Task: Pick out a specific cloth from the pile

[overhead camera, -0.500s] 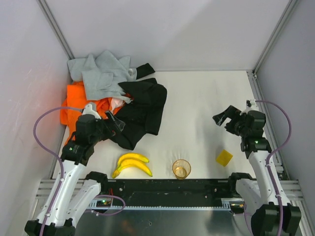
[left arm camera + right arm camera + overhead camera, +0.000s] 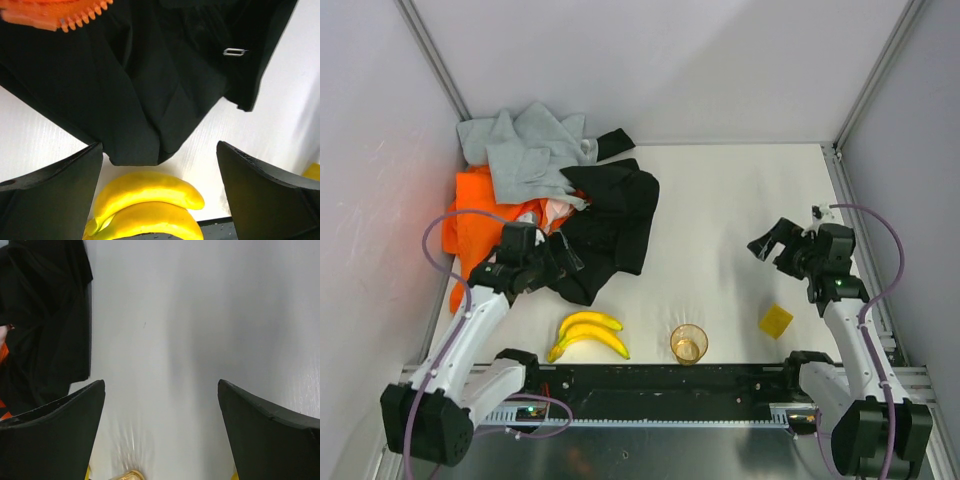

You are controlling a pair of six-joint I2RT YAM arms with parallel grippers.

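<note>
Hovering our left gripper (image 2: 560,255) wide open and empty over the pile (image 2: 610,215), we are seeing the cloth (image 2: 535,213) lying just toward the frame's upper right of it, well apart from the right gripper (image 2: 770,240).

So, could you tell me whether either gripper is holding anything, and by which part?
Nothing is held. The left gripper is open over the black garment and bananas; the right gripper is open over the table.
</note>
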